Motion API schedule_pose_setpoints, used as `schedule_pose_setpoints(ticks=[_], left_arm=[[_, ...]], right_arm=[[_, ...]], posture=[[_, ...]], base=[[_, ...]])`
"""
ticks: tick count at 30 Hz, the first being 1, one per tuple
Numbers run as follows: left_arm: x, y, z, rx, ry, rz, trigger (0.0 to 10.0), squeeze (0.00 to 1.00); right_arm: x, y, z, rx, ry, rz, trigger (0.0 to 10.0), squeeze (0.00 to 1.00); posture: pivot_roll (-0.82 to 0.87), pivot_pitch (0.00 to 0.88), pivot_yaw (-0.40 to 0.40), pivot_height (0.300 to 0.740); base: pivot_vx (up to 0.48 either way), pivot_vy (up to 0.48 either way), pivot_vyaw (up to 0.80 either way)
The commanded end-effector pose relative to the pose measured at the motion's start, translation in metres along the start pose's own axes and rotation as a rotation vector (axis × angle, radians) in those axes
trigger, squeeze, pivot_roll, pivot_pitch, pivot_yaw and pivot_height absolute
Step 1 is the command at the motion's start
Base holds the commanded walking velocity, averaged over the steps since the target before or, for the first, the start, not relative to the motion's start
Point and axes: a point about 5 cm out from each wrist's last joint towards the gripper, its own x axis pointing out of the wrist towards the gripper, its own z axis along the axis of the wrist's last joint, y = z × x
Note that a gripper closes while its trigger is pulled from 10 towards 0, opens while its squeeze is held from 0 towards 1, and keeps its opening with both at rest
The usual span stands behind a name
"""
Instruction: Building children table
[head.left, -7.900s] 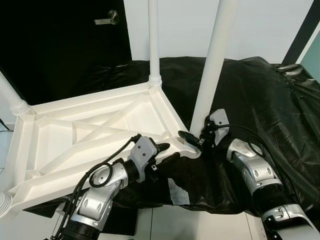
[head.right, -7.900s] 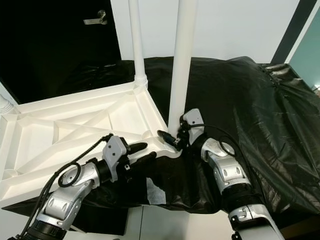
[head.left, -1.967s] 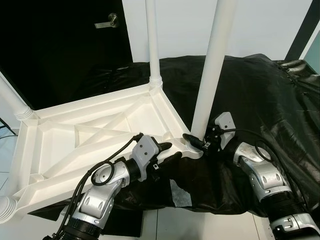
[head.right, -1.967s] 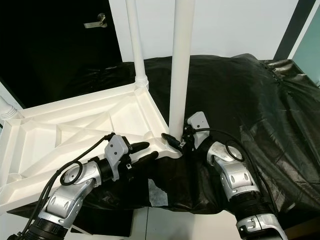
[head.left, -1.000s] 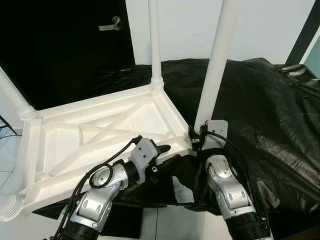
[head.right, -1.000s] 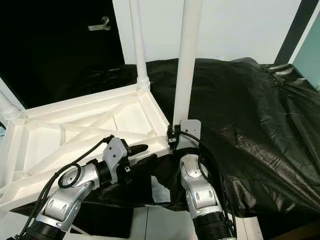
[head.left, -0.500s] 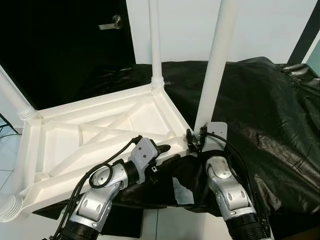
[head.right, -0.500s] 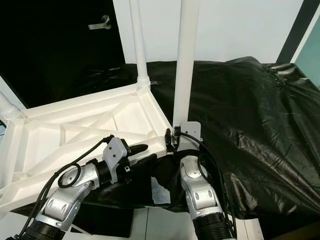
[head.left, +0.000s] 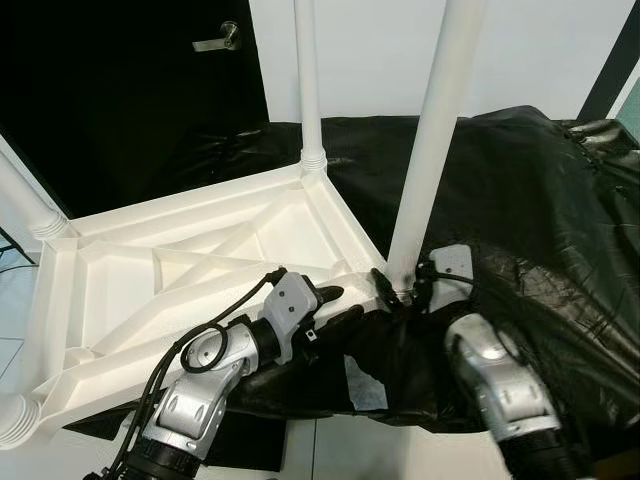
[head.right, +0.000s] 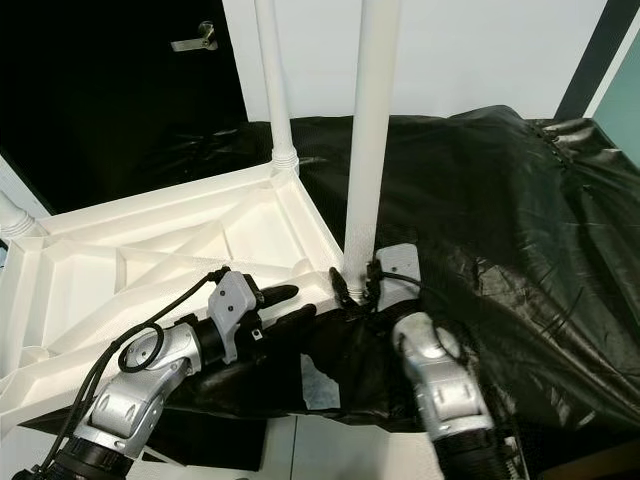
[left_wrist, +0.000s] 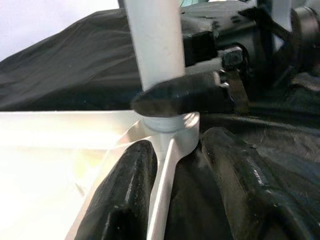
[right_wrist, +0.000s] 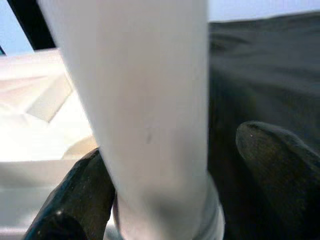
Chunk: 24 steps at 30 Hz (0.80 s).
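Observation:
The white children's table (head.left: 340, 225) lies upside down on a black cloth (head.left: 540, 200), legs pointing up. My right gripper (head.left: 398, 290) sits around the foot of the near right leg (head.left: 435, 150), just above its socket. In the right wrist view one finger (right_wrist: 75, 205) touches the leg (right_wrist: 150, 100) and the other (right_wrist: 280, 165) stands a little off it, so the gripper (right_wrist: 170, 160) is open. My left gripper (head.left: 348, 303) straddles the table's rim beside that corner. It is open, with one finger (left_wrist: 125, 190) against the rim (left_wrist: 160, 200) and the other apart.
Two more legs rise from the far corner (head.left: 308, 80) and the left corner (head.left: 25, 195), and a fourth leg's end (head.left: 15, 420) shows at the near left. A dark door with a handle (head.left: 215, 40) is behind. White floor (head.left: 400, 450) lies below the cloth's edge.
My right forearm has swung from straight below the leg out to the right, its wrist turning around the leg's foot. The left gripper stays on the rim. The view shifted slightly.

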Motion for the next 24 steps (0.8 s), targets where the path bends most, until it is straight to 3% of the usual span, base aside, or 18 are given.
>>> schedule_pose_setpoints(ticks=[1, 7, 8, 10, 11, 24], left_arm=[[0.001, -0.002, -0.002, 0.006, 0.01, -0.017, 10.0, 0.0], [0.001, -0.003, -0.003, 0.004, 0.008, -0.011, 10.0, 0.0], [0.0, -0.003, -0.003, 0.004, 0.008, -0.008, 10.0, 0.0], [0.0, -0.003, -0.003, 0.005, 0.008, -0.003, 10.0, 0.0], [-0.001, -0.003, -0.003, 0.003, 0.008, 0.003, 10.0, 0.0], [-0.003, -0.004, -0.003, -0.002, 0.009, 0.014, 10.0, 0.0]], right_arm=[[0.004, 0.002, -0.001, -0.016, 0.002, 0.059, 10.0, 0.0], [0.017, 0.001, 0.004, -0.094, 0.004, 0.188, 10.0, 0.0], [0.02, 0.001, 0.004, -0.114, 0.009, 0.219, 3.6, 0.0], [0.023, 0.001, 0.004, -0.132, 0.014, 0.253, 3.6, 0.0], [0.023, 0.001, 0.004, -0.136, 0.017, 0.266, 0.0, 0.0], [0.019, 0.001, -0.007, -0.095, 0.036, 0.292, 0.0, 0.0]], posture=[[-0.06, 0.0, 0.041, 0.74], [-0.04, 0.0, 0.029, 0.74], [-0.04, 0.0, 0.025, 0.74], [-0.03, 0.0, 0.021, 0.74], [-0.02, 0.0, 0.015, 0.74], [-0.02, 0.0, 0.017, 0.74]], base=[[0.0, 0.0, 0.0], [0.0, 0.0, 0.0], [0.0, 0.0, 0.0], [0.0, 0.0, 0.0], [0.0, 0.0, 0.0], [0.0, 0.0, 0.0]])
